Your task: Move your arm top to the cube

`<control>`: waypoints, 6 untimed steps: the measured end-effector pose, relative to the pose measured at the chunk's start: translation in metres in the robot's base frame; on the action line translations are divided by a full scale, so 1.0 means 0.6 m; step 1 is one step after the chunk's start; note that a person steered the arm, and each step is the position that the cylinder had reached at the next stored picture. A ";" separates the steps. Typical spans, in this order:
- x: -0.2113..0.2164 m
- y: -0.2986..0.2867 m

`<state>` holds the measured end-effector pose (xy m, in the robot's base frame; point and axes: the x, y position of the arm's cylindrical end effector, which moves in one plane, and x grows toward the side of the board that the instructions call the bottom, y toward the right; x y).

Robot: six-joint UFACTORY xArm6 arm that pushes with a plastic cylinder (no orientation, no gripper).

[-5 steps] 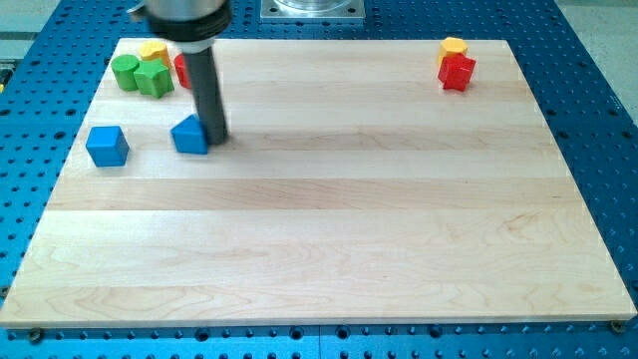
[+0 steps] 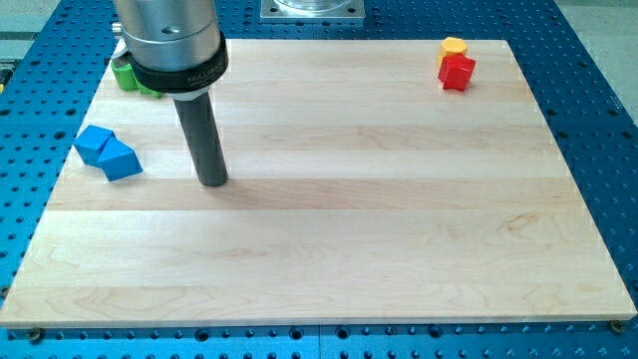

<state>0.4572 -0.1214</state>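
The blue cube (image 2: 95,145) is sitting at the left edge of the frame, touching a second blue block (image 2: 121,160) just below and to its right. My tip (image 2: 212,182) is resting on the board (image 2: 379,229) to the right of both, apart from them; it is a bare rod, holding nothing. The approach step is underway, I judge. Next, the tip needs to travel up-left to the spot above the cube, skirting the green block (image 2: 125,75) in the upper left.

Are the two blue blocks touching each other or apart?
Touching: the blue cube and the other blue block press together, left of my tip.
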 end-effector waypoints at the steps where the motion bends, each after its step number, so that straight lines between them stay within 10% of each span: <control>1: -0.030 -0.015; 4: -0.196 -0.280; 6: -0.300 -0.282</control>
